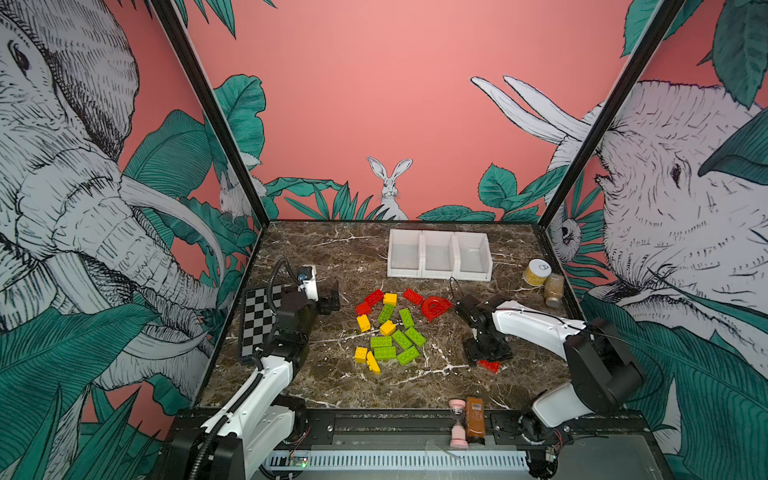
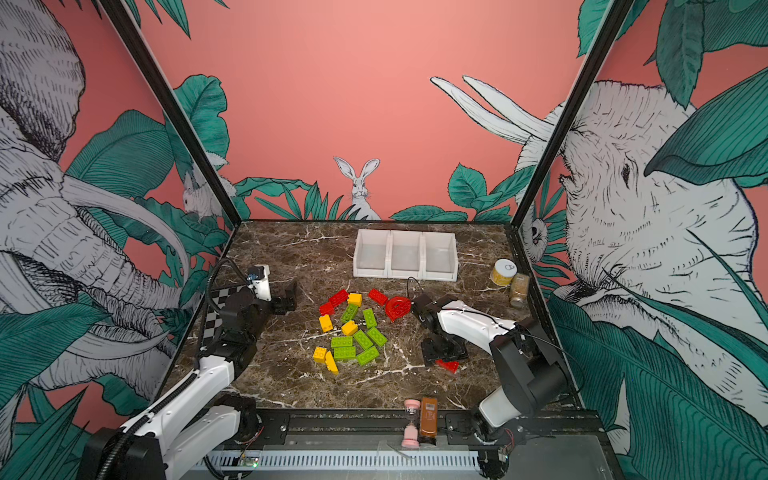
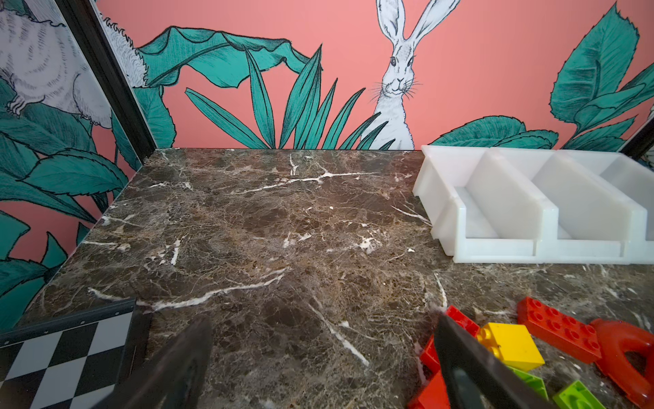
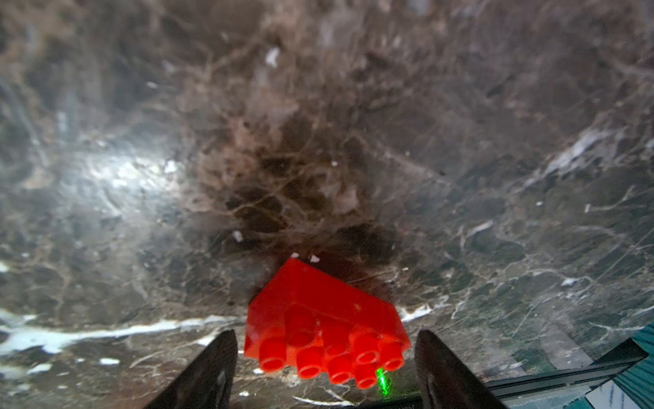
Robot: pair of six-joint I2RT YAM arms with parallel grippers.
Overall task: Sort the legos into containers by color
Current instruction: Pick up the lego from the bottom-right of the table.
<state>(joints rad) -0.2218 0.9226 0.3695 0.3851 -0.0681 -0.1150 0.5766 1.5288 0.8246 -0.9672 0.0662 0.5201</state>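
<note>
Marble tabletop point(image 1: 332, 249), sorting apparently not started: all three white bins point(image 1: 439, 273) stand empty.
Loose bricks point(image 1: 388, 328) lie before them; right tool point(image 4: 325, 336) stands open astride a stray red brick point(image 4: 318, 311), not gripping; left tool point(image 3: 322, 320) wide open, empty.

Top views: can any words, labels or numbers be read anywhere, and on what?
No text reads clearly.
Brown bottle: barcode label, print too small.
Yellow jar: lid mark, blurred.
Pink hourglass: dark mark, blurred.
</note>
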